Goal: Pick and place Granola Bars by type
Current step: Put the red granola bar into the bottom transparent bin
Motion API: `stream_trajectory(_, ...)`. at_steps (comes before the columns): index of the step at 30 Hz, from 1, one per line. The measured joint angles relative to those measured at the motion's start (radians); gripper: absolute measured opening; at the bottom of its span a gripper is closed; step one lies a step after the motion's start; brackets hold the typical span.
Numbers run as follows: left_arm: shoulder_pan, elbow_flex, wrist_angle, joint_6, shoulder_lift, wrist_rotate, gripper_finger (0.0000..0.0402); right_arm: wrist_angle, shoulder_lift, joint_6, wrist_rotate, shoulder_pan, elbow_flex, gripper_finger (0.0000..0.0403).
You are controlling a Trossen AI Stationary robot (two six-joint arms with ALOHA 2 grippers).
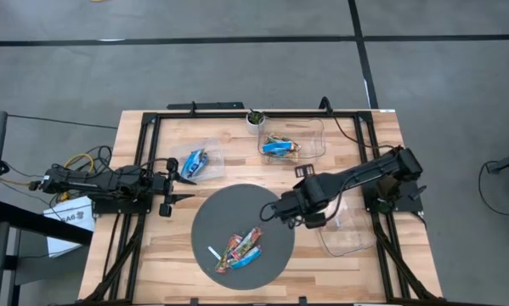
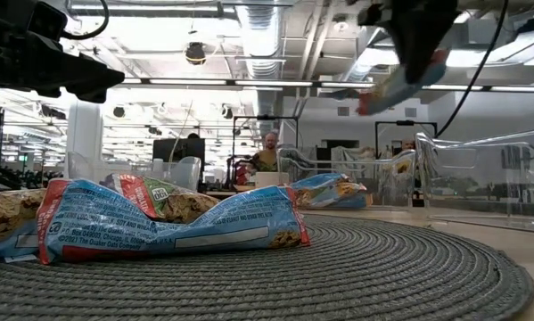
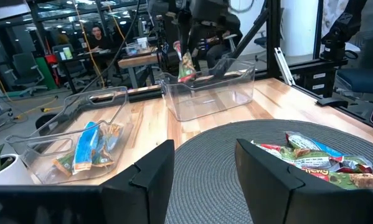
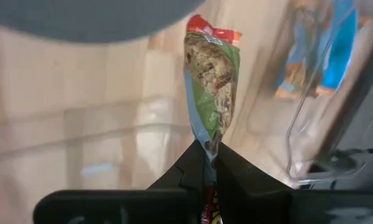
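Several granola bars (image 1: 241,248) in red, green and blue wrappers lie in a heap on the round grey mat (image 1: 237,212), next to a thin white stick (image 1: 214,253). My right gripper (image 1: 274,210) hangs above the mat's right edge, shut on a green-and-red bar (image 4: 212,74). Blue-and-white bars lie in the clear bin on the left (image 1: 195,161), and bright blue bars in the far bin (image 1: 281,146). My left gripper (image 1: 184,189) waits open and level at the mat's left edge. My right gripper pinches the green-and-red bar near one end between its two fingers. The fingers point steeply down from above. The bar (image 3: 186,65) hangs lengthwise below them, lifted clear of the mat and the table.
An empty clear bin (image 1: 347,229) stands at the mat's right, below my right arm. A small potted plant (image 1: 255,119) sits at the far edge. A black frame (image 1: 144,161) borders the wooden table top. People sit in the room beyond.
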Motion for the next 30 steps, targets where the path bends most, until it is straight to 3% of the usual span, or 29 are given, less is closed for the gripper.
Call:
stream_trajectory(6,0.0,0.0,-0.001,0.0,0.0,0.0,0.0163,0.009,-0.074,0.038,-0.047,0.007,-0.081,0.0014)
stream_trajectory(18,0.0,0.0,0.0,0.0,0.0,0.0,0.0163,0.006,-0.313,0.205,-0.069,-0.023,-0.372,0.0014)
stream_trajectory(25,0.0,0.0,0.0,0.0,0.0,0.0,0.0163,0.032,-0.337,0.236,-0.119,-0.002,-0.455,0.0015)
stream_trajectory(30,0.0,0.0,0.0,0.0,0.0,0.0,0.0163,0.083,-0.337,0.169,-0.118,0.031,-0.499,0.0017)
